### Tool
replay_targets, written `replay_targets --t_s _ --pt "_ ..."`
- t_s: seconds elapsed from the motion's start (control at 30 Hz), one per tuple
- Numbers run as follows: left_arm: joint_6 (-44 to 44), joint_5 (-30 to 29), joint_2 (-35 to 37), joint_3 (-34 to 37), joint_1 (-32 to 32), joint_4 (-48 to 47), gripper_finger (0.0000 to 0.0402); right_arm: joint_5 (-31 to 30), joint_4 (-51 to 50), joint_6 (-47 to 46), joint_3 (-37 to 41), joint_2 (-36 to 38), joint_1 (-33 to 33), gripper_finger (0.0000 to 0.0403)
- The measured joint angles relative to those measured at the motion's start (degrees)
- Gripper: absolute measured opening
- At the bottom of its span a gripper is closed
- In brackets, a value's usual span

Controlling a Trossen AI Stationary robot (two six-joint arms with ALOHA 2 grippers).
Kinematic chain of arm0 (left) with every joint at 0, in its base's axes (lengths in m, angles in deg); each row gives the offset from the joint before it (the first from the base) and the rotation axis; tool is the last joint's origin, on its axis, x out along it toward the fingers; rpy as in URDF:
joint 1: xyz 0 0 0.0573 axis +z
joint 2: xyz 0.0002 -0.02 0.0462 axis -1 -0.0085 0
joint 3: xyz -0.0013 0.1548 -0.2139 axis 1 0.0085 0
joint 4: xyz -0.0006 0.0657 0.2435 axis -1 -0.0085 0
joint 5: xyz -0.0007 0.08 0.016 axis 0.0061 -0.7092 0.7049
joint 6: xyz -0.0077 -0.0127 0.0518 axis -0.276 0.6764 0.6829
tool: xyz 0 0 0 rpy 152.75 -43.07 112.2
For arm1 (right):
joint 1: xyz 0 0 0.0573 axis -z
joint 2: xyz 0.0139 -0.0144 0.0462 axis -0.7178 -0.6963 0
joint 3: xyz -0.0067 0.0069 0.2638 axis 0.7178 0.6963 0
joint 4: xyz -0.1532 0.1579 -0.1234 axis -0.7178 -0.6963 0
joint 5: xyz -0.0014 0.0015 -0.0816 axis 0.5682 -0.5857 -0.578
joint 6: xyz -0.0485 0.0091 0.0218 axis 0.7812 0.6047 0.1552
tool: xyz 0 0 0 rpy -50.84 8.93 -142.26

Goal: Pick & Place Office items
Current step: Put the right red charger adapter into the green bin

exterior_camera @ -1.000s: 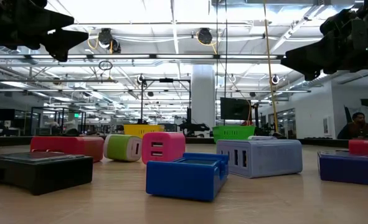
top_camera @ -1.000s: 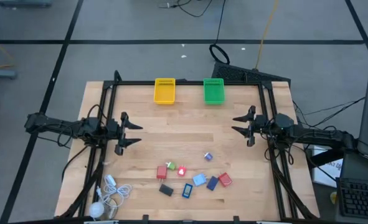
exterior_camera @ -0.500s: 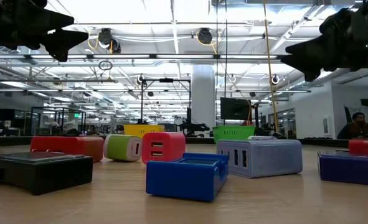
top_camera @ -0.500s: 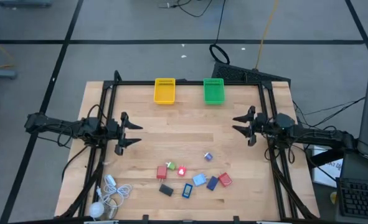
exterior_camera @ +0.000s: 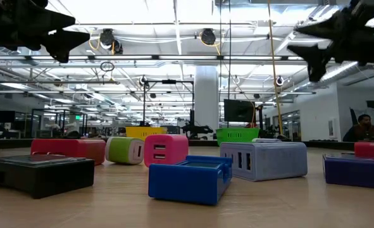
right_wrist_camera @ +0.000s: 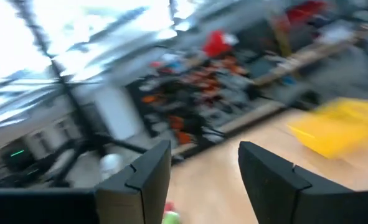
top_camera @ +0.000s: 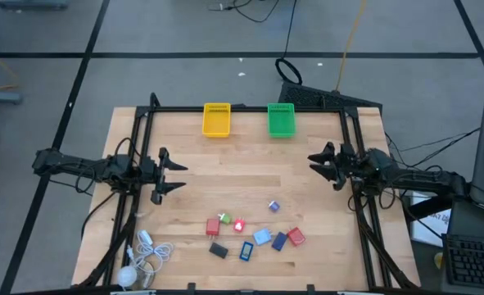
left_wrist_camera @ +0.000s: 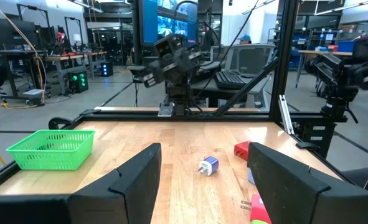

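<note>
High view: blocky plastic office items (top_camera: 254,232) scattered; both grippers (top_camera: 169,175) (top_camera: 323,164) seemingly agape, empty

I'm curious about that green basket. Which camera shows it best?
The left wrist view: the green basket fills a fair part of it, mesh walls clear. The high view shows it small at the table's far edge; the low view shows only its rim behind the pieces; the right wrist view misses it.

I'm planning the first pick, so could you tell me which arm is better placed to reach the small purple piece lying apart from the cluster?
Probably the right. The right tool is open over the right edge, nearer the purple piece than the open left tool.
</note>
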Motion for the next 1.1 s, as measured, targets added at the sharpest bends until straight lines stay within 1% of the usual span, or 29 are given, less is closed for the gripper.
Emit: replay_targets --t_s 0.13,0.23,0.27,0.3,0.37,0.47,0.53,0.6,0.7,0.77,0.87,1.0,1.1 --pt "-0.01 -0.02 0.01 0.0 0.01 0.0 0.0244 5.33 12.62 3.88 0.0 -3.41 -6.06 0.02" --pt "-0.02 -0.02 0.01 0.01 -0.01 0.0 0.0244 5.56 22.77 6.1 -0.31 -7.73 -13.42 0.0229" --pt "0.0 -0.01 -0.01 0.01 0.0 0.01 0.0244 5.4 24.56 7.26 -0.95 -9.47 -16.1 0.0242" --pt "0.0 0.0 -0.02 0.01 -0.01 0.0 0.0244 4.76 25.07 8.52 -1.92 -11.41 -18.87 0.0255" --pt "0.0 -0.02 0.01 0.01 0.02 0.0 0.0244 1.52 23.63 11.08 -3.99 -15.7 -24.26 0.028" --pt "0.0 0.0 -0.01 0.01 0.01 0.0 0.0244 -5.15 20.23 15.24 -9.51 -23.6 -32.31 0.0311" --pt "0.0 -0.02 0.01 0.01 0.02 0.02 0.0244 -9.51 18.29 16.83 -13.72 -28.98 -36.8 0.0322" --pt "0.0 -0.05 0.0 0.01 0.0 0.04 0.0244 -12.68 14.18 17.42 -18.56 -34.81 -40.68 0.0325" --pt "0.0 -0.07 -0.02 -0.02 0.0 -0.03 0.0244 -18.54 3.79 17.0 -26.78 -42.88 -45.3 0.0322" --pt "-0.02 -0.07 0.03 0.0 0.0 0.0 0.0244 -23.62 -4.15 14.32 -33.29 -47.74 -47.45 0.0317" --pt "0.0 -0.09 -0.01 -0.02 0.02 -0.02 0.0244 -29.89 -19.0 6.97 -42.12 -55.81 -49.44 0.0315" --pt "0.0 -0.08 0.0 -0.02 0.0 -0.03 0.0244 -30.15 -37.18 -6.63 -52.26 -65.93 -50.59 0.0314" --pt "0.0 -0.09 -0.02 -0.02 0.02 -0.02 0.0244 -25.67 -48.75 -14.54 -57.12 -72.96 -50.97 0.0314"
